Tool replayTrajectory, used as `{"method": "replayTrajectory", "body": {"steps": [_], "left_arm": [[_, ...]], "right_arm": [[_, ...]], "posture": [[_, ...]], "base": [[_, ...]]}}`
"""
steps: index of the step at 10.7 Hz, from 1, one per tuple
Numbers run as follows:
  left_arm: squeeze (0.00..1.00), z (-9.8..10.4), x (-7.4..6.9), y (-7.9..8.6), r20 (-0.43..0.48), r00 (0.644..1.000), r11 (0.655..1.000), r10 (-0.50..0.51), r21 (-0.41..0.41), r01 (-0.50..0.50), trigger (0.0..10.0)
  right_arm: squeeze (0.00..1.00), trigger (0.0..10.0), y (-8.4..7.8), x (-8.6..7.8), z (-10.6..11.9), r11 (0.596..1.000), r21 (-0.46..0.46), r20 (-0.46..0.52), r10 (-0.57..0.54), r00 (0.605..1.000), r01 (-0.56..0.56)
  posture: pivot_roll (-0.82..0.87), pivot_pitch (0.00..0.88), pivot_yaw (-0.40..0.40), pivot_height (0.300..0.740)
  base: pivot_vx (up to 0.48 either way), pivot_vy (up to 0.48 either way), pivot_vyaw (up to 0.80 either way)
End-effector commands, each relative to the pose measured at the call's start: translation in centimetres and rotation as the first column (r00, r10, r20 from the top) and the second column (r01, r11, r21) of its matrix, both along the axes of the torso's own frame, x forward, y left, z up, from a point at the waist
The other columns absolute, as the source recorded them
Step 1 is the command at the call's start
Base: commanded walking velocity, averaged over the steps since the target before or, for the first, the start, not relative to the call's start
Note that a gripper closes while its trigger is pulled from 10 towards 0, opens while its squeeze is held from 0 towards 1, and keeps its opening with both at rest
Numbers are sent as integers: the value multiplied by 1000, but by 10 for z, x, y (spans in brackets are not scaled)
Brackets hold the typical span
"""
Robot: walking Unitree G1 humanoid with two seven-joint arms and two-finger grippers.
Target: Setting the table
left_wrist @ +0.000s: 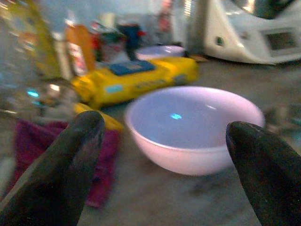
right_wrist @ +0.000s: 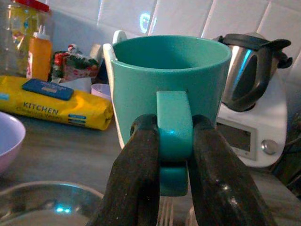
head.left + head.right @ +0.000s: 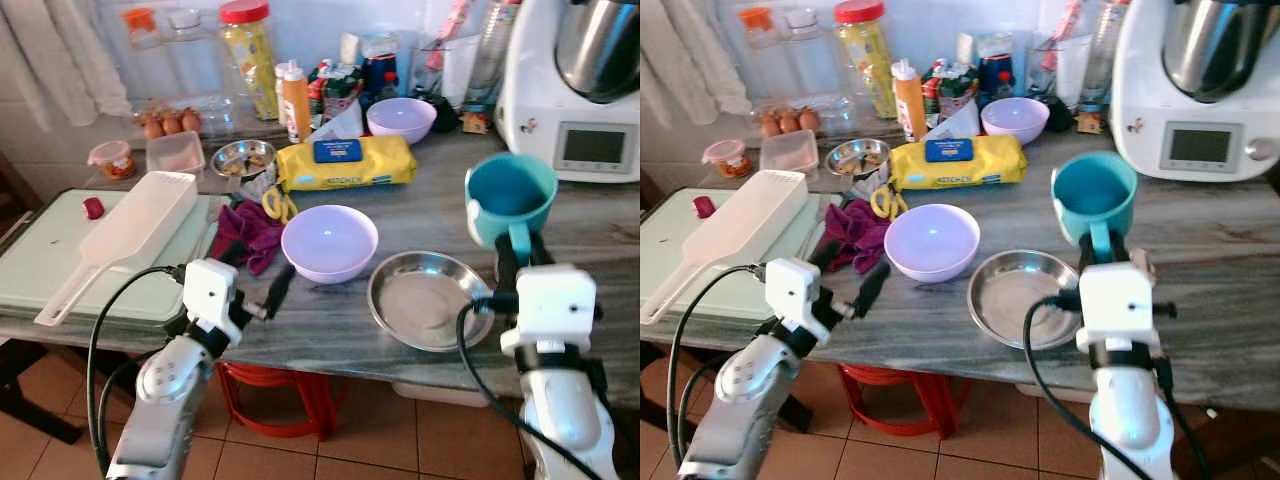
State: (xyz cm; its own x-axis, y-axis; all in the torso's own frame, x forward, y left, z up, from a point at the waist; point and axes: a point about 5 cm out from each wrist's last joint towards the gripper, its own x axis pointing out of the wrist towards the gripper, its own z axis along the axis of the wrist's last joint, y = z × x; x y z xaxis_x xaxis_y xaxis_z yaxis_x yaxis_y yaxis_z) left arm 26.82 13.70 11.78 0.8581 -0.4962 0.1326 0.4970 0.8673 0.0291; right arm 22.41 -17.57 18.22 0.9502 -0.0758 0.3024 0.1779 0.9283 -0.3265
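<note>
We see silver arms w/ white boxy wrist blocks, looping black cables, long black tapered fingers.

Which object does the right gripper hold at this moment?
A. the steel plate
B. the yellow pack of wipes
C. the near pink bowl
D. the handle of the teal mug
D: in the right wrist view the right gripper has both black fingers shut on the handle of the teal mug, which is upright.
</note>
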Motion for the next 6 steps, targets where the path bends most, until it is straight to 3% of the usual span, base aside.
{"method": "replayTrajectory", "body": {"steps": [1,6], "left_arm": [[0,2,-6,-5,-9,992,992,-127,14,127,10000],[0,3,-12,0,-13,974,973,-224,43,225,10000]], "right_arm": [[0,10000,-3,5,2,1000,17,-4,1,1000,-1],[0,10000,-24,33,16,999,54,-3,1,1000,-1]], "posture": [[-274,82,91,740],[-275,96,89,740]], "base": [[0,0,0],[0,0,0]]}}
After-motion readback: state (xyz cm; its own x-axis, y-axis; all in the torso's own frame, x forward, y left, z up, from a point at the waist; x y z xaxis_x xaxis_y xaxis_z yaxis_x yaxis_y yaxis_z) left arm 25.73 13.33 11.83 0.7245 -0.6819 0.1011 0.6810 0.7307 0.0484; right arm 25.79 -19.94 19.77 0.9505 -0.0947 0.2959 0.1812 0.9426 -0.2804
